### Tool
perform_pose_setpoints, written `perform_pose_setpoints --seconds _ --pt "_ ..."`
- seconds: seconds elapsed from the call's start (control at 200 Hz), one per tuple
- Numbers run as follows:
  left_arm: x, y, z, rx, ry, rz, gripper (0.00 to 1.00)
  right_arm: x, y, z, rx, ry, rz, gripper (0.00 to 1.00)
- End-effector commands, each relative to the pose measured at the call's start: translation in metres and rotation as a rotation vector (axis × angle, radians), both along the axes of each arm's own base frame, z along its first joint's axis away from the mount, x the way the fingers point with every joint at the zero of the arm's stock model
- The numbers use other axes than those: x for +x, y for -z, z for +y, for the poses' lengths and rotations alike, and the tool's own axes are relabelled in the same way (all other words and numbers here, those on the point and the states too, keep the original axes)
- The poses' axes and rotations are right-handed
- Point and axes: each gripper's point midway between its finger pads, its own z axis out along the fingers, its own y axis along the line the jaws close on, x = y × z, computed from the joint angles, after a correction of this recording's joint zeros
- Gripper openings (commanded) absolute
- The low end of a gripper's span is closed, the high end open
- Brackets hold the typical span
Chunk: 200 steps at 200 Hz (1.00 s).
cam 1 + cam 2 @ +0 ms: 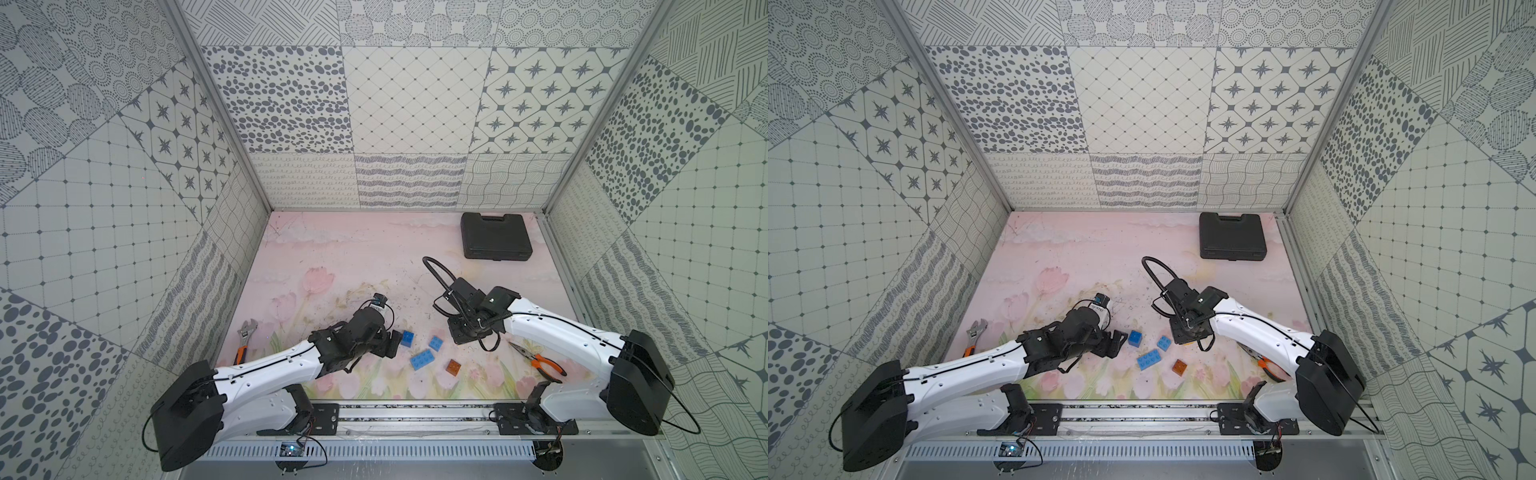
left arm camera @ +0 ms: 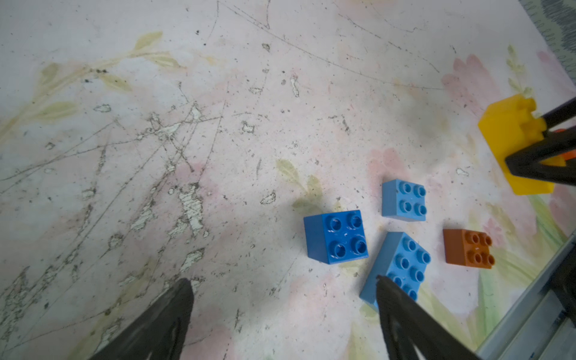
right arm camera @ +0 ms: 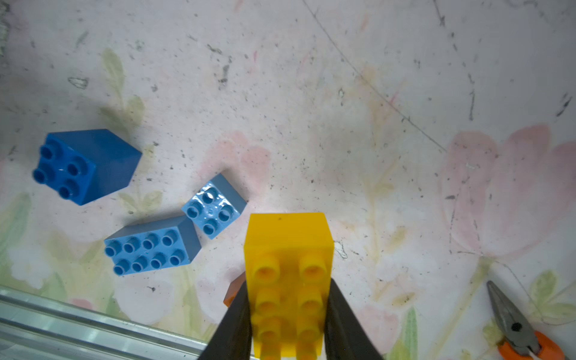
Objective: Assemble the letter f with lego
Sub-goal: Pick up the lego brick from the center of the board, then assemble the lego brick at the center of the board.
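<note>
My right end effector (image 3: 288, 286) is pinching the long yellow studded plastic brick (image 3: 286, 237) by its long sides, studs facing the wrist camera and the far end jutting past the fingertips; I cannot tell whether the brick touches the pink flower-printed bench (image 1: 353, 257) or hangs just above it.

My left end effector (image 2: 282, 283) is spread wide with nothing between its fingers; in a top view it sits just beside the dark blue square studded brick (image 1: 407, 338), on that brick's left.

The other four bricks lie loose on the bench near its front edge, studs up, each one separate. The dark blue square one is leftmost; the light blue square brick (image 1: 436, 343) is near it to the right; the long light blue brick (image 1: 422, 358) lies in front of those two, one corner close to the light blue square; the brown square brick (image 1: 454, 366) lies to the right of the long one, apart from it. The yellow brick is held to the right of this cluster, near the brown brick.

Orange-handled pliers (image 1: 538, 361) lie under my right arm; an adjustable wrench with an orange grip (image 1: 246, 338) lies by the left wall; a closed black plastic case (image 1: 496, 236) sits at the far right corner.
</note>
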Motion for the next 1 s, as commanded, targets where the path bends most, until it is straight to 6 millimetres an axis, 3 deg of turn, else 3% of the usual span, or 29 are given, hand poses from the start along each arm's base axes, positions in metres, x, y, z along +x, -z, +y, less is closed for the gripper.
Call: perform_pose_setpoints --seconds 0.0,0.26,0.51,0.635,0.85,0.995 --pt "0.019 0.003 0.042 0.002 -0.223 0.032 0.93 0.001 -0.007 0.008 -0.035 -0.123 0.018 0.24" --pt "0.032 -0.004 0.090 0.024 -0.420 0.072 0.97 0.004 -0.026 0.057 0.000 -0.353 0.014 0.25" --pt "0.040 0.020 0.117 0.015 -0.553 0.201 0.97 -0.005 -0.033 0.102 -0.038 -0.590 0.023 0.29" --pt "0.042 0.028 0.129 0.015 -0.600 0.238 0.97 -0.009 -0.027 0.118 -0.073 -0.668 0.052 0.29" --pt "0.041 0.025 0.125 -0.059 -0.551 0.193 0.99 -0.008 -0.016 0.132 -0.085 -0.724 0.074 0.29" --pt "0.038 0.023 0.111 -0.135 -0.464 0.154 0.99 -0.007 -0.013 0.139 -0.063 -0.752 0.062 0.29"
